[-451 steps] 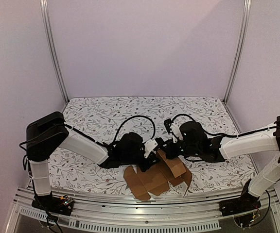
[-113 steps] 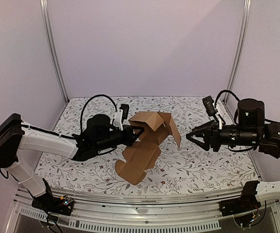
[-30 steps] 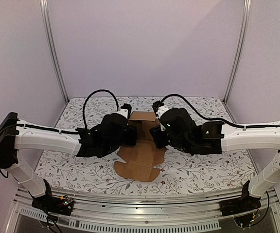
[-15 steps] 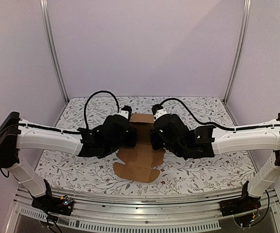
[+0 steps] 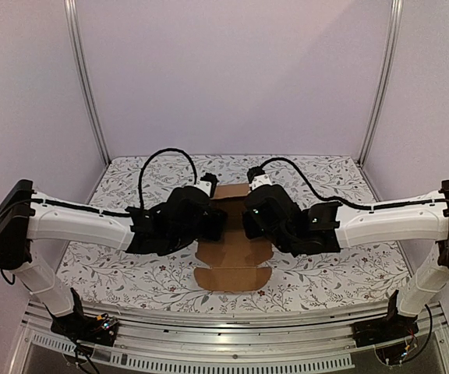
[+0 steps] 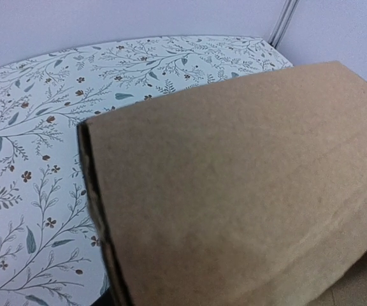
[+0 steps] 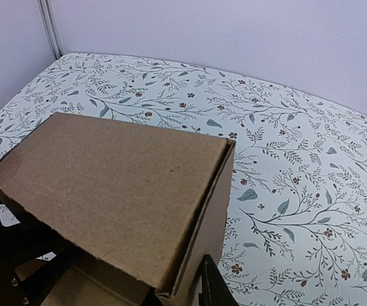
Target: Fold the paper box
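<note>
Your floral surface [image 5: 131, 183] carried the paper box [image 5: 232, 253] at its middle, with a flap lying flat toward the arms. Your left tool [image 5: 213, 220] and right tool [image 5: 249, 220] flanked its raised part. The left stood about a third open and the right only slightly open, but I could not tell what either gripped.

Top external: fixed, high, behind the arm bases, tilted down and forward over the table [image 5: 326, 179] to the back wall. Wide view, with the whole workspace, left arm [image 5: 76, 226] and right arm [image 5: 388, 222] in frame.

Left wrist: very near the paper box [image 6: 234, 185], cardboard fills most of the frame. Faces across the table to the far wall, corner post [image 6: 280, 22] upper right.

Right wrist: also close, looks over a cardboard panel to the far wall, second post [image 7: 48, 29] upper left.

All three share the box and the floral table top.
</note>
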You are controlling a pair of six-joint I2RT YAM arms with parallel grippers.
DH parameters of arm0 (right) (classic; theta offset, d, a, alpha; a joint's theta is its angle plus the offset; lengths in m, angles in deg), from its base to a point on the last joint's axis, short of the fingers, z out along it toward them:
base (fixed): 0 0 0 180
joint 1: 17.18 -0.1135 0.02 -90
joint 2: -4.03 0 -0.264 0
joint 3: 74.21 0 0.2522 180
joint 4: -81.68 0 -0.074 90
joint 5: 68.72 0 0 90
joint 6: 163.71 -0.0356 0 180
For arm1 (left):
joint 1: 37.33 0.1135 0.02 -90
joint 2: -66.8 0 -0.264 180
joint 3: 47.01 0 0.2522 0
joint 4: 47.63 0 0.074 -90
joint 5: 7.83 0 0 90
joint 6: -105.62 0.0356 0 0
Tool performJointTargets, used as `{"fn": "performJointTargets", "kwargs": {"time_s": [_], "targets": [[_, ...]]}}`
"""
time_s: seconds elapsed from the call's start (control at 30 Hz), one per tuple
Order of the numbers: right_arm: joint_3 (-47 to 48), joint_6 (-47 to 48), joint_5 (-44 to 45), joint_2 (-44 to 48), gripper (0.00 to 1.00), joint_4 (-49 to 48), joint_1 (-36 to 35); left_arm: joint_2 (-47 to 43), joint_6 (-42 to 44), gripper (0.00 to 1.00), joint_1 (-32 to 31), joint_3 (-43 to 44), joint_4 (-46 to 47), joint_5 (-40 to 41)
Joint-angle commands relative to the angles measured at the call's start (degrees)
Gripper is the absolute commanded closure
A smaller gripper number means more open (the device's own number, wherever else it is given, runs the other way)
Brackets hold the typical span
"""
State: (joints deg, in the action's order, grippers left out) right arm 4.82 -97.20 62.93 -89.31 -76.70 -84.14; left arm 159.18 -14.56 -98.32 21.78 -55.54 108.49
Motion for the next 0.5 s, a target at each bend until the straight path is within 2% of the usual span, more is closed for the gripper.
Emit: {"fn": "performJointTargets", "kwargs": {"time_s": [0.0, 0.07, 0.3, 0.47], "targets": [[0.4, -0.7, -3.6, -1.6, 0.94, -3.1, -1.0, -0.1, 0.8, 0.61, -2.6, 0.3, 7.0, -7.1], [0.3, -0.4, -2.5, -1.7, 1.0, -2.8, -1.0, -0.7, 1.2, 0.56, -2.6, -0.3, 7.2, -7.7], [0.2, 1.6, 0.3, -2.4, 1.0, -2.1, -0.7, -4.0, 1.6, 0.4, -2.0, -3.4, 6.9, -10.1], [0.3, 3.2, -0.1, -3.2, 1.0, -2.0, 0.7, -5.9, 2.7, 0.34, -1.9, -6.9, 8.5, -12.5]]}}
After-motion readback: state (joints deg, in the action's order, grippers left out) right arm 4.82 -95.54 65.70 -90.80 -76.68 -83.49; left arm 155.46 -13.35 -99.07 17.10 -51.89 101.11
